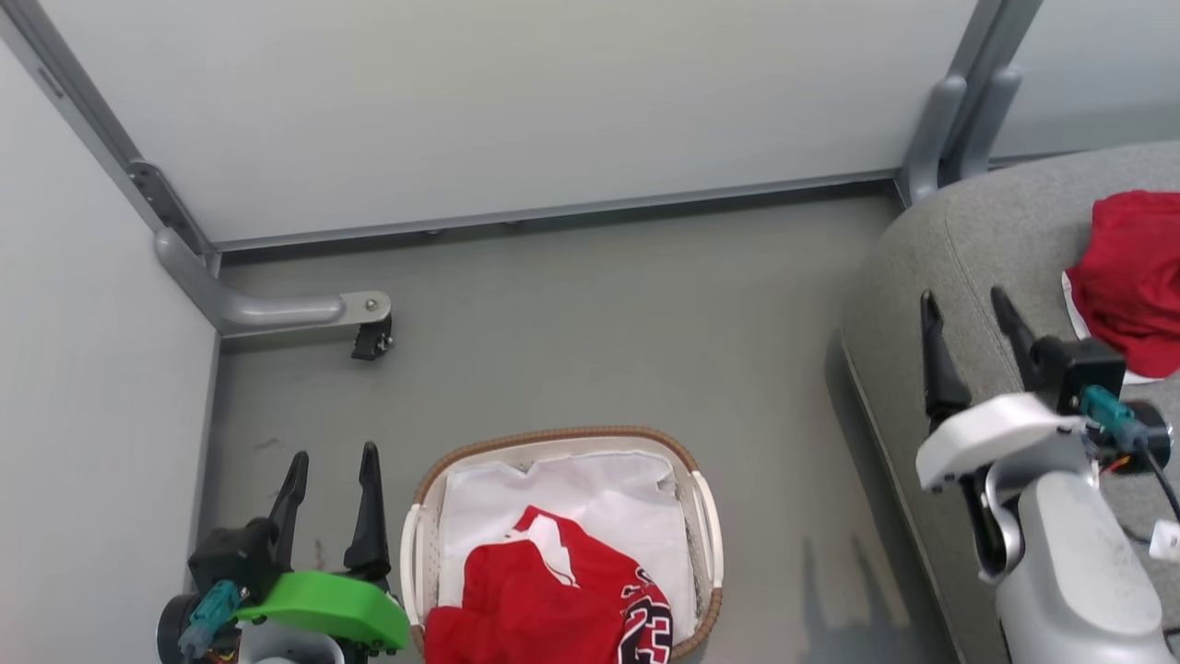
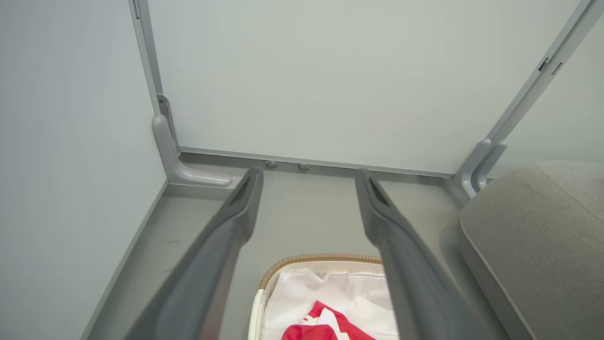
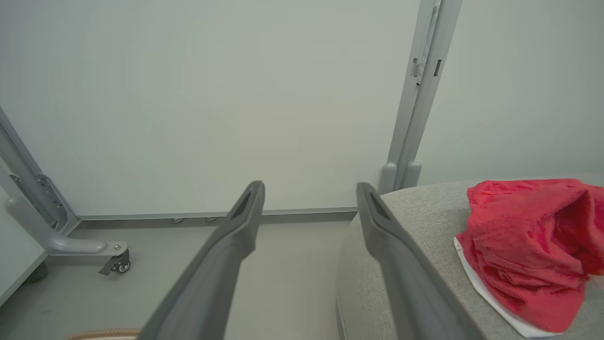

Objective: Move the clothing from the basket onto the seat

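The red jersey (image 1: 535, 599) numbered 23 lay crumpled in the near half of the white laundry basket (image 1: 562, 433) on the floor (image 1: 599, 314). Its white-trimmed edge pointed toward the far rim over the white liner (image 1: 599, 498), but it was too bunched to show a long axis. A second red garment (image 1: 1134, 277) sat heaped on the grey seat (image 1: 968, 231) to the right, with white trim along its side nearest the seat's rounded corner. The left gripper (image 1: 334, 454) hovered just left of the basket and the right gripper (image 1: 962, 295) above the seat beside that garment, both spread wide, empty, fingers pointing toward the back wall (image 1: 516, 101).
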